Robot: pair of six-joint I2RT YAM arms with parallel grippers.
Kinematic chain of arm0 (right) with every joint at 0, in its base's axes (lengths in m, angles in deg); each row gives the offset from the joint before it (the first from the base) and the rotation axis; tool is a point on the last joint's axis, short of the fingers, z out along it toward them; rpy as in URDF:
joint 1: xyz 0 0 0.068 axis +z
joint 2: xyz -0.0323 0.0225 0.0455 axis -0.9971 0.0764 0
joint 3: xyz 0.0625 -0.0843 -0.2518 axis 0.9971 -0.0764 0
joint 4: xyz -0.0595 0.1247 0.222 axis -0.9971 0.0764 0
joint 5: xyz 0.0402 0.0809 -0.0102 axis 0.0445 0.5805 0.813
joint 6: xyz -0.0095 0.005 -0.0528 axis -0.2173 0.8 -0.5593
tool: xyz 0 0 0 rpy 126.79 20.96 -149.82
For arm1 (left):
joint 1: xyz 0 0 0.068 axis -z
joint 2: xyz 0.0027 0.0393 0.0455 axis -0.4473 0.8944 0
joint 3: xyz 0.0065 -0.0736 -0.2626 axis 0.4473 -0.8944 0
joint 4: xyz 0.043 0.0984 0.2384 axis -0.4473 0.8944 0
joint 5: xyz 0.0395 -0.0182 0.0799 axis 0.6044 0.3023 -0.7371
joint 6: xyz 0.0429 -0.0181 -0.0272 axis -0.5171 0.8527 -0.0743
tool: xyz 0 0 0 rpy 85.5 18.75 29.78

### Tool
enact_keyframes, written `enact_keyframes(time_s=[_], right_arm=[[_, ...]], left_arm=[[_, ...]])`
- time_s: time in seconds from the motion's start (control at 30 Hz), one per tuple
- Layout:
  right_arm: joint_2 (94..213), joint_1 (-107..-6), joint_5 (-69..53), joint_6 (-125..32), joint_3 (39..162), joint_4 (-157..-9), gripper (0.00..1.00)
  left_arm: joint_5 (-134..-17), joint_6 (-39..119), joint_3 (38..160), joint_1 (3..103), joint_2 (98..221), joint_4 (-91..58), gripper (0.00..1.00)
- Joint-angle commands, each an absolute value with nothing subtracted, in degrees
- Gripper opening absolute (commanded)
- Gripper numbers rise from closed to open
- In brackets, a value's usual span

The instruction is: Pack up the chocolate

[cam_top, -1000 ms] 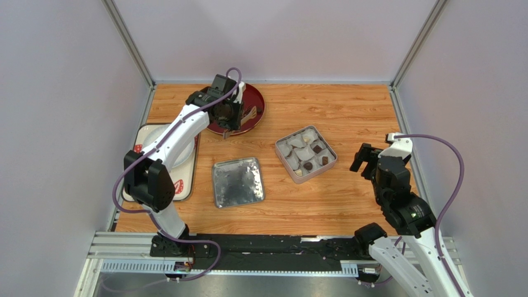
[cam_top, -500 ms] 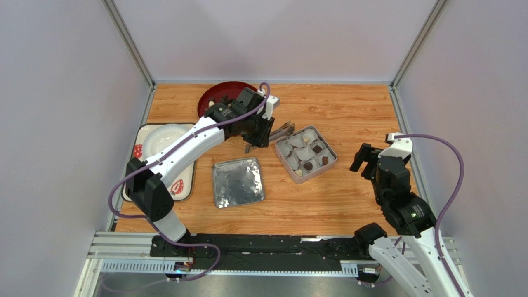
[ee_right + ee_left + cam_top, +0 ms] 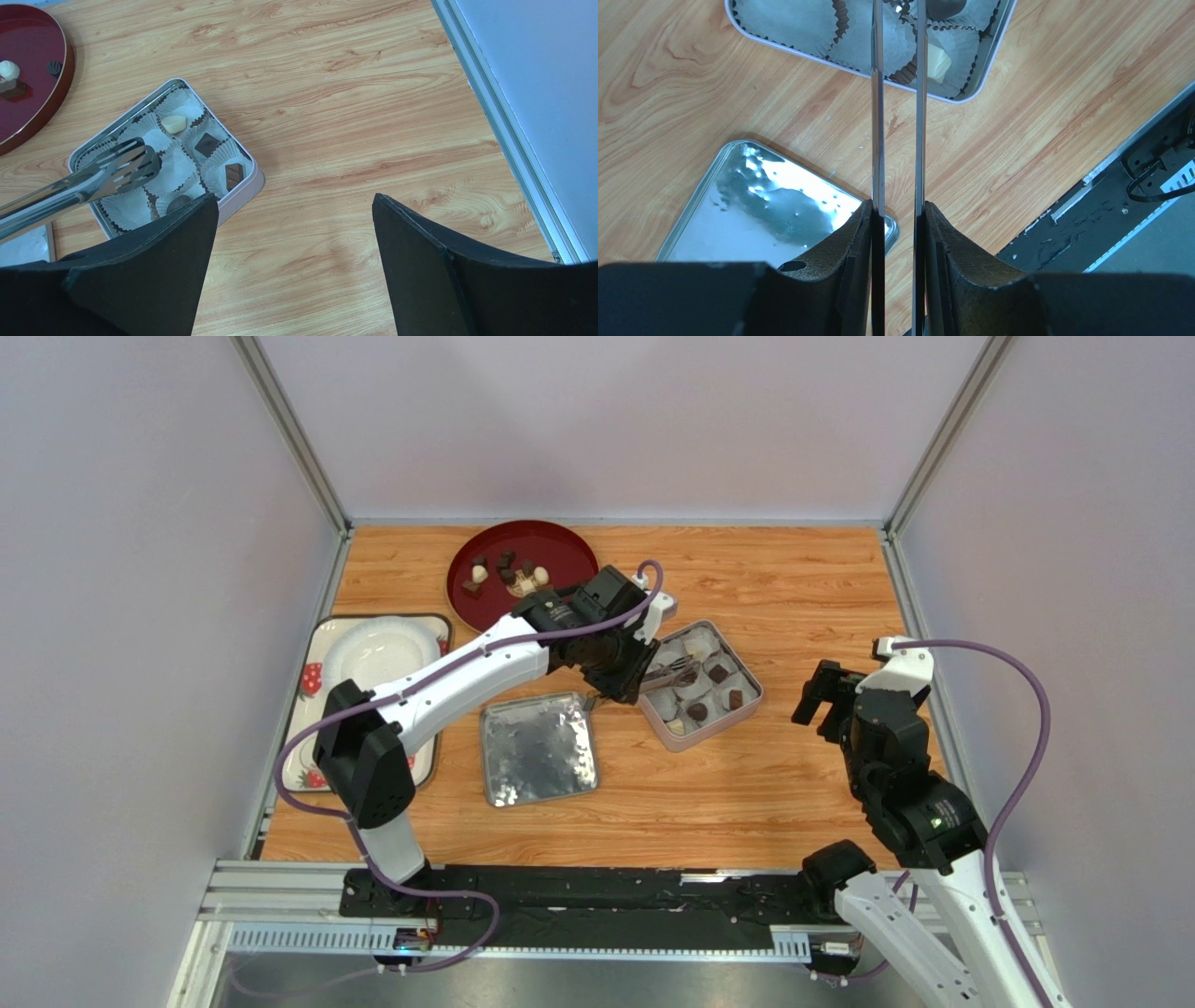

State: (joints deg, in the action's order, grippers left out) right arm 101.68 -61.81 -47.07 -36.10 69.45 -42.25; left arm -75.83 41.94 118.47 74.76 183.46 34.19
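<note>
Left gripper (image 3: 898,210) is clamped on the handles of the tongs (image 3: 105,178), squeezing the two blades close and nearly parallel, and the slotted heads are right over the tin (image 3: 735,658), above the paper cups (image 3: 174,162) in its middle. Is there a piece between the heads? Can't tell, neither wrist view shows the gap clearly. Chocolate (image 3: 208,145) is already in the tin: dark pieces sit in cups along the side nearest the right arm, and a cream one in a cup at the far corner. More pieces wait on the red plate (image 3: 554,557), beyond the tin and off to its left. The lid (image 3: 537,746) lies flat just left of the tin, on the near side. Right gripper (image 3: 295,203) hangs to the right of the tin with its jaws spread wide and nothing in them.

This looks like the drop-off step, mid-pack, with several cups bare. Next move, as I read it: line the heads up over one bare cup, lower gently, then ease the squeeze so the tongs spring apart. The cups are flimsy, so a low or sideways stroke could drag one out of place
</note>
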Motion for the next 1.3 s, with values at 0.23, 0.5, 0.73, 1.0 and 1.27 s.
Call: enact_keyframes(time_s=[0.23, 0.5, 0.73, 1.0, 1.27], right_arm=[[101.6, -61.8, -47.0, -36.5, 69.4, -44.7, 0.85], [101.9, -61.8, -46.7, -36.7, 69.5, -44.7, 0.85], [102.0, -61.8, -46.6, -36.6, 69.5, -44.8, 0.85], [102.2, -61.8, -46.4, -36.7, 69.5, -44.8, 0.85], [102.2, -61.9, -46.4, -36.6, 69.5, -44.8, 0.84]], left_arm=[[-76.0, 40.9, 121.4, 75.5, 186.7, 32.6, 0.39], [-75.3, 40.8, 122.7, 75.8, 188.0, 32.6, 0.42], [-76.0, 40.9, 122.8, 75.8, 187.6, 32.6, 0.43], [-78.6, 41.5, 122.6, 75.8, 185.0, 32.0, 0.43], [-86.0, 42.3, 121.3, 74.5, 179.9, 31.1, 0.37]])
